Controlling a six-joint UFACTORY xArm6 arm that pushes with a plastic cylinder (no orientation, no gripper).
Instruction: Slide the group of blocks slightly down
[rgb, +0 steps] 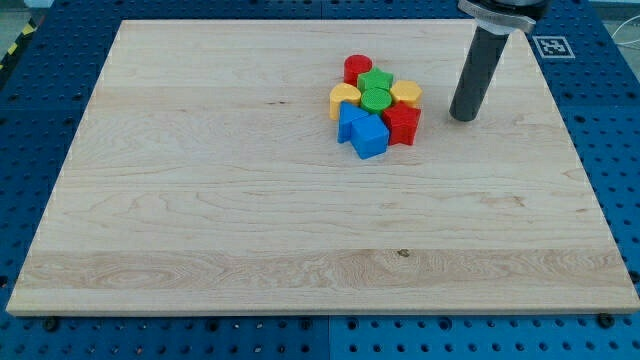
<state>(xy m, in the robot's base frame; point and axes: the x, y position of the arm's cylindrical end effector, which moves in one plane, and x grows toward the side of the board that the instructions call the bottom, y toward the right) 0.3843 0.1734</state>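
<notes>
Wide bare wooden board lay below the cluster, toward the view's bottom. Blocks packed touching, upper middle: two blue, two red, two green, two yellow. My tip sat just right, apart, no fingers, nothing held.

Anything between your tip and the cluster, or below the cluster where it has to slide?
Nothing visible. My tip stands apart at the view's right of the group of blocks, bare wooden board between them. Toward the view's bottom, only bare board too.

Red, yellow, green and blue blocks huddle touching, apparently eight, toward the view's upper middle.
</notes>
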